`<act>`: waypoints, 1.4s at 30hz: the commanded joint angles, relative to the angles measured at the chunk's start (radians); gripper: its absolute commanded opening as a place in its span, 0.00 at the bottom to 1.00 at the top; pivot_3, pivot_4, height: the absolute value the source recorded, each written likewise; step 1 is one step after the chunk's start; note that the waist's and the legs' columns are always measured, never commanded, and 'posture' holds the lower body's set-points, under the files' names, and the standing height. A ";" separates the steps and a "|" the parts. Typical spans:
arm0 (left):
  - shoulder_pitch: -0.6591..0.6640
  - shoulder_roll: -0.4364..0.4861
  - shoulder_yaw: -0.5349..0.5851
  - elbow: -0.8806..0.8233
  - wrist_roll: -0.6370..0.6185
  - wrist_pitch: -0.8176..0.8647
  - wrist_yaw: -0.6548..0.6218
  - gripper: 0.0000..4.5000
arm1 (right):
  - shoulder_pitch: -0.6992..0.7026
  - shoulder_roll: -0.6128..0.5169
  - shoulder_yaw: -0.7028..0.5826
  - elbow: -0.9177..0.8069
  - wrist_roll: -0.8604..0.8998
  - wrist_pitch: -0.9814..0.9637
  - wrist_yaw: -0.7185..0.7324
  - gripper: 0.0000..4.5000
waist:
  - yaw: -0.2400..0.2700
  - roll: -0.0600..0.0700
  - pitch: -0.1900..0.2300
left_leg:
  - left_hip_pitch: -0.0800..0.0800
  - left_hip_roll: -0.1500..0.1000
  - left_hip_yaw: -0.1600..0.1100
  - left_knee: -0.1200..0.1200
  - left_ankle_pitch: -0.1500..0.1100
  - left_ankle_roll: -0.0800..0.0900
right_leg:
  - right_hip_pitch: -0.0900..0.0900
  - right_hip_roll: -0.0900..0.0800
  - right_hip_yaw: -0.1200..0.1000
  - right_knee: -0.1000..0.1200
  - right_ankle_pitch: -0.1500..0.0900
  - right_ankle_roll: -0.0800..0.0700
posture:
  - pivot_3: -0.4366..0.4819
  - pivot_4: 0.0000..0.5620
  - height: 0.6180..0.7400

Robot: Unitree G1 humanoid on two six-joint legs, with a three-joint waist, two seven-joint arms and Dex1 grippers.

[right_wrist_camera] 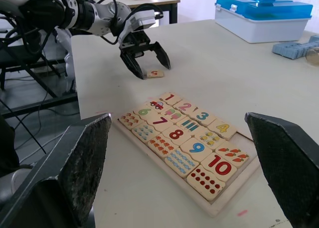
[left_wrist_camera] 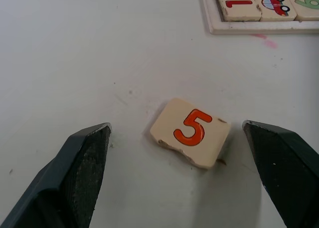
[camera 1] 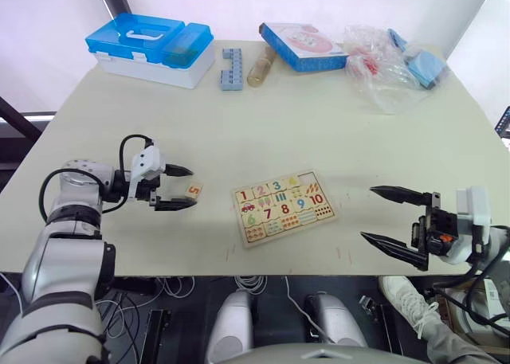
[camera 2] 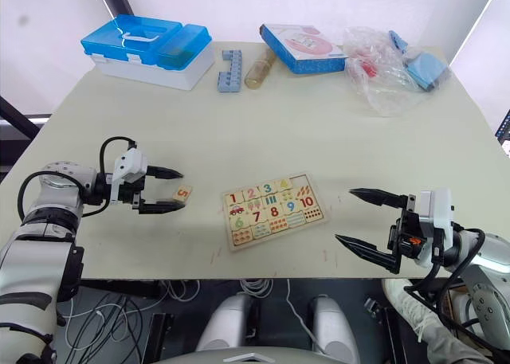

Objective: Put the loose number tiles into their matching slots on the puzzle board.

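Note:
A loose number tile with a red 5 (left_wrist_camera: 191,132) lies flat on the table, left of the puzzle board (camera 1: 323,217). My left gripper (camera 1: 190,189) is open, with one finger on each side of the tile and a gap to both. The board holds tiles 1 to 4 in its top row and 6 to 10 below. At the right end of the top row there seems to be an empty slot (right_wrist_camera: 242,136). My right gripper (camera 1: 368,213) hangs open to the right of the board, holding nothing.
Along the far edge stand a blue-lidded white case (camera 1: 151,49), a blue block piece (camera 1: 231,68), a tan cylinder (camera 1: 261,65), a blue-edged box with a pink picture (camera 1: 303,45) and clear plastic bags (camera 1: 390,65). The table's front edge runs just below both grippers.

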 commanded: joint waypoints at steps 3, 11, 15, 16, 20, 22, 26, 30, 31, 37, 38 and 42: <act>-0.029 0.005 0.033 -0.003 0.021 -0.035 -0.031 1.00 | 0.002 0.000 -0.029 -0.044 0.017 -0.013 -0.006 1.00 | 0.000 0.000 0.000 | 0.000 0.000 0.000 0.000 0.000 0.000 | 0.000 0.000 0.000 0.000 0.000 0.000 | 0.48 0.27 1.00; -0.043 0.024 0.037 0.000 0.019 -0.020 -0.031 1.00 | 0.007 0.005 -0.024 -0.040 0.012 -0.019 -0.006 1.00 | 0.000 0.000 0.000 | 0.000 0.000 0.000 0.000 0.000 0.000 | 0.000 0.000 0.000 0.000 0.000 0.000 | 0.48 0.27 1.00; -0.035 0.021 0.033 -0.005 0.017 -0.009 -0.031 1.00 | 0.002 0.008 -0.018 -0.037 0.009 -0.020 -0.007 1.00 | 0.000 0.000 0.000 | 0.000 0.000 0.000 0.000 0.000 0.000 | 0.000 0.000 0.000 0.000 0.000 0.000 | 0.48 0.27 1.00; -0.032 0.020 0.031 -0.007 0.015 -0.005 -0.031 1.00 | 0.002 0.008 -0.017 -0.038 0.009 -0.020 -0.007 1.00 | 0.000 0.000 0.000 | 0.000 0.000 0.000 0.000 0.000 0.000 | 0.000 0.000 0.000 0.000 0.000 0.000 | 0.48 0.27 1.00; -0.017 0.019 0.035 -0.007 0.022 0.003 -0.031 1.00 | 0.004 0.009 -0.018 -0.039 0.008 -0.019 -0.006 1.00 | 0.000 0.000 0.000 | 0.000 0.000 0.000 0.000 0.000 0.000 | 0.000 0.000 0.000 0.000 0.000 0.000 | 0.48 0.27 1.00; -0.011 0.019 0.036 -0.009 0.024 0.002 -0.031 1.00 | 0.004 0.009 -0.019 -0.038 0.008 -0.020 -0.006 1.00 | 0.000 0.000 0.000 | 0.000 0.000 0.000 0.000 0.000 0.000 | 0.000 0.000 0.000 0.000 0.000 0.000 | 0.48 0.27 1.00; -0.006 0.015 0.047 -0.009 0.031 0.003 -0.031 1.00 | 0.000 0.009 -0.017 -0.037 0.008 -0.019 -0.006 1.00 | 0.000 0.000 0.000 | 0.000 0.000 0.000 0.000 0.000 0.000 | 0.000 0.000 0.000 0.000 0.000 0.000 | 0.48 0.27 1.00; 0.001 0.011 0.055 -0.010 0.043 -0.006 -0.029 1.00 | -0.003 0.008 -0.014 -0.035 0.007 -0.019 -0.004 1.00 | 0.000 0.000 0.000 | 0.000 0.000 0.000 0.000 0.000 0.000 | 0.000 0.000 0.000 0.000 0.000 0.000 | 0.48 0.27 1.00; 0.002 0.010 0.055 -0.009 0.047 -0.007 -0.029 1.00 | -0.003 0.008 -0.014 -0.034 0.007 -0.019 -0.003 1.00 | 0.000 0.000 0.000 | 0.000 0.000 0.000 0.000 0.000 0.000 | 0.000 0.000 0.000 0.000 0.000 0.000 | 0.48 0.27 1.00; -0.009 -0.004 0.042 -0.005 0.064 0.003 -0.031 0.95 | -0.007 0.006 -0.015 -0.035 0.008 -0.016 -0.006 1.00 | 0.000 0.000 0.000 | 0.000 0.000 0.000 0.000 0.000 0.000 | 0.000 0.000 0.000 0.000 0.000 0.000 | 0.48 0.27 1.00; -0.011 -0.008 0.041 -0.005 0.064 0.002 -0.031 0.89 | -0.007 0.006 -0.015 -0.035 0.007 -0.016 -0.007 1.00 | 0.000 0.000 0.000 | 0.000 0.000 0.000 0.000 0.000 0.000 | 0.000 0.000 0.000 0.000 0.000 0.000 | 0.48 0.27 1.00; -0.018 -0.014 0.042 -0.005 0.070 -0.004 -0.031 0.86 | 0.002 0.007 -0.020 -0.039 0.007 -0.017 -0.008 1.00 | 0.002 0.000 0.000 | 0.000 0.000 0.000 0.000 0.000 0.000 | 0.000 0.000 0.000 0.000 0.000 0.000 | 0.48 0.27 1.00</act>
